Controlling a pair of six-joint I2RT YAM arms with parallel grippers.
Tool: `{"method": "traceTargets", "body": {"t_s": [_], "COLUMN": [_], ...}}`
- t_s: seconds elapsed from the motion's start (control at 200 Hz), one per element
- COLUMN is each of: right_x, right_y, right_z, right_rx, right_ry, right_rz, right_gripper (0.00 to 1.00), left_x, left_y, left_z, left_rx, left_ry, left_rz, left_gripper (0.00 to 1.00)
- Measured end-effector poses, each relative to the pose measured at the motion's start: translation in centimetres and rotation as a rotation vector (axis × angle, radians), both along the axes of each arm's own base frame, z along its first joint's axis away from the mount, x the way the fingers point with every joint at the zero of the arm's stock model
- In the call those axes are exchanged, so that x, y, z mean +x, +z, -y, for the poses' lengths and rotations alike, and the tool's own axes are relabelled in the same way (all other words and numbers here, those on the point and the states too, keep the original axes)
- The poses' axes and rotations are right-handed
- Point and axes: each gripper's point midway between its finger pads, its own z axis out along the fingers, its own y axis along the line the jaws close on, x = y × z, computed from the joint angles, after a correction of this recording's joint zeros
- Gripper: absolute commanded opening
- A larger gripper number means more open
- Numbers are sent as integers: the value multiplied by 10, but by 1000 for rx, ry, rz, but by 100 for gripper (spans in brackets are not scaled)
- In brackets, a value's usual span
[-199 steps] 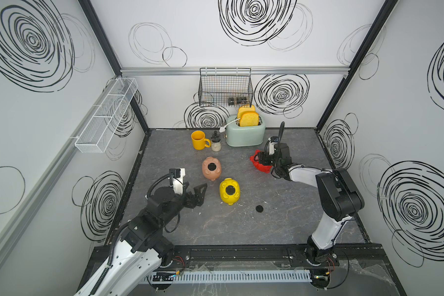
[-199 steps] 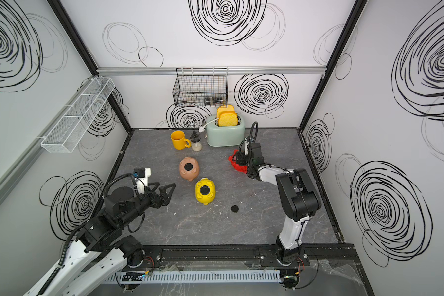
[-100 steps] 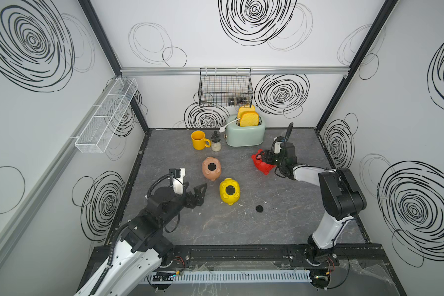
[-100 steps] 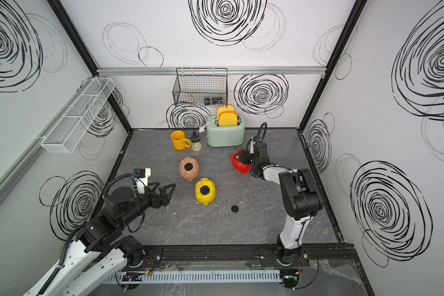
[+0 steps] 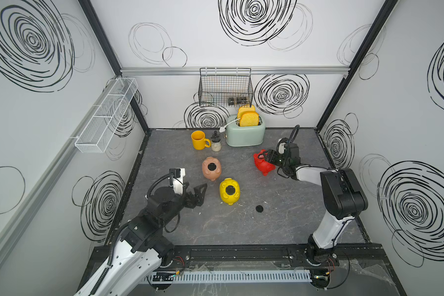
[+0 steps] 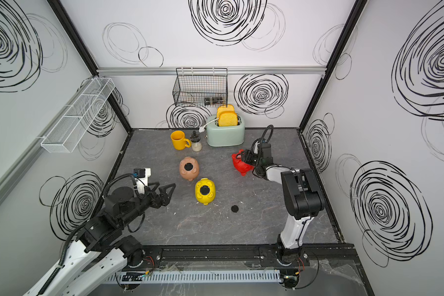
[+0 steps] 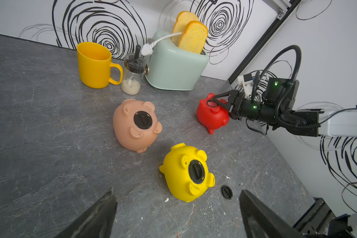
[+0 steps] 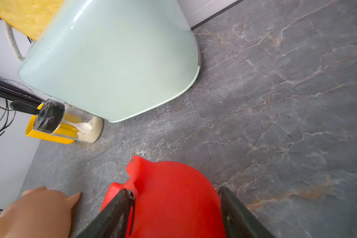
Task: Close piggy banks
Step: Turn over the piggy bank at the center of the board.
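Right pincer (image 8: 174, 192) clamps the red piggy bank (image 7: 211, 114) before the toaster (image 7: 173, 70); best roll its belly hole upward gently. Left pincer (image 5: 201, 194) gapes empty; black plug (image 7: 227, 192) lies loose.

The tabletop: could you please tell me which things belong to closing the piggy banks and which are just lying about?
Job: pink piggy bank, yellow piggy bank, red piggy bank, loose black plug.
Lying about: yellow mug, glass jar, mint toaster, toast slices.

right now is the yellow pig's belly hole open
No, in the left wrist view a black plug sits seated in the belly hole of the yellow pig.
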Motion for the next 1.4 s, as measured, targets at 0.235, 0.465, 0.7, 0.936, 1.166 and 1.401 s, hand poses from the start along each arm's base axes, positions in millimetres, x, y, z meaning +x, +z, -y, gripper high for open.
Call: {"method": "traceTargets", "body": {"t_s": [0.235,0.465,0.7,0.936,1.166,1.401], "right_x": [-2,-6,-10,-18,-29,-35], "right_y": [-2,-6,-8,-12,-16,-18], "right_z": [5,7,12,12,11,6], "right_rx": [59,107,149,206,289,369], "right_ry": [-7,-11,-19,-19,-29,-36], "right_rz": [-21,-42,-57,-87,-137,-186], "right_gripper": [70,71,74,77,80,81], "left_x": [0,0,0,0,0,0], "left_y": [0,0,0,0,-1,-1], "left_z": [0,0,0,0,0,0], "left_rx": [0,0,0,0,1,1], "left_ry": [0,0,0,0,-1,-1], "left_rz": [0,0,0,0,-2,-2], "left_gripper": [96,96,96,96,96,96]}}
